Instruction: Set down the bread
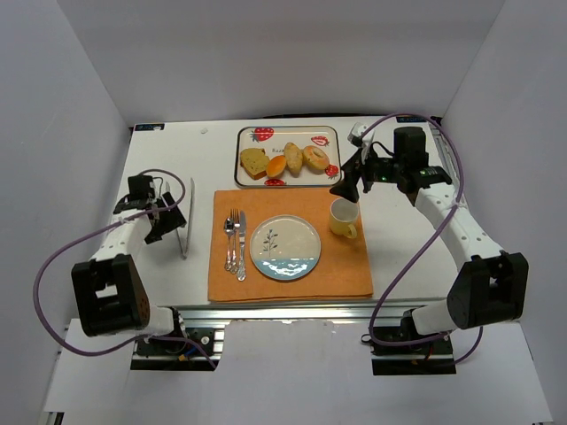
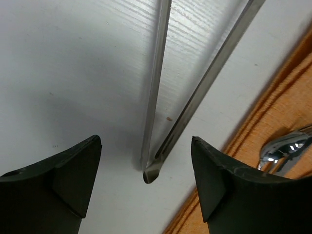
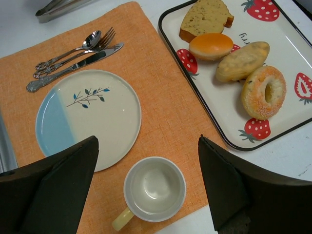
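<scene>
Three buns [image 3: 242,61]; one each of bread [image 3: 205,19], tray [image 3: 222,105], plate [image 3: 87,117], cup [image 3: 154,190], placemat [image 3: 170,112], spoon [image 3: 90,40], fork [image 3: 108,34], knife [image 3: 92,57], tongs [image 2: 155,78].

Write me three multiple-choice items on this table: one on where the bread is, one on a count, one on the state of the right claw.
1. Where does the bread lie?
A. on the plate
B. on the strawberry tray, at its left end in the top view
C. in the cup

2. How many baked pieces are on the tray?
A. two
B. four
C. six

3. How is the right claw?
A. shut on the bread
B. shut on the cup
C. open, holding nothing

Key:
1 B: the slice sits on the tray beside the orange roll.
2 B: the pieces are the slice, the roll, a bun and a ring.
3 C: its fingers stand wide apart with nothing between them.
</scene>
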Available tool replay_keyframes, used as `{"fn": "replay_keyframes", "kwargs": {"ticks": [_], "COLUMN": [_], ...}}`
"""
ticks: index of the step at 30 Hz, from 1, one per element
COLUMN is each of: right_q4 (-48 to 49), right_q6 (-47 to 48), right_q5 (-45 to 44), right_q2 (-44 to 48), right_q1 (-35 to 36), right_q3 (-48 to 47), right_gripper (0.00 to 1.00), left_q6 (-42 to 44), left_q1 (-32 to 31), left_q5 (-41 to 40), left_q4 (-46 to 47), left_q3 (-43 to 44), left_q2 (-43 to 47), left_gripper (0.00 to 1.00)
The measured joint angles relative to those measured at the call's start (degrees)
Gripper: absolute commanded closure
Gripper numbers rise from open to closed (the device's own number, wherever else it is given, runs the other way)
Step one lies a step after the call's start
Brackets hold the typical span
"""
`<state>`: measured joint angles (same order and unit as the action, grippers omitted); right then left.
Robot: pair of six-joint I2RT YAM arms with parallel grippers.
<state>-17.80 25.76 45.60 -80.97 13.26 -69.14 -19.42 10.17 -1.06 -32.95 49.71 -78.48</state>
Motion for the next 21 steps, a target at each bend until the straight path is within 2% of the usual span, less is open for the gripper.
{"fn": "replay_keyframes", "kwargs": {"ticks": [8, 16, 21], "right_q4": [0.96, 1.29, 1.33], "right_q6": [-0.55, -0.72, -0.92], "right_q5": [0.98, 1.03, 1.03], "right_q2": [-0.09, -0.04, -0.04], "right_q1": [0.00, 0.00, 0.00], "right_q3": [1.27, 2.34, 2.34], "right_gripper": [0.12, 0.12, 0.12], "left_q6": [6.51, 10.47, 12.13], "left_q1": [0.02, -0.07, -1.73], "left_q5": [1.16, 7.48, 8.26], "left_q4": [1.38, 6.08, 7.52], "left_q3": [3.34, 4.52, 4.20], "left_q2": [-9.97, -10.40, -11.41], "left_gripper": [0.16, 0.17, 0.17]}}
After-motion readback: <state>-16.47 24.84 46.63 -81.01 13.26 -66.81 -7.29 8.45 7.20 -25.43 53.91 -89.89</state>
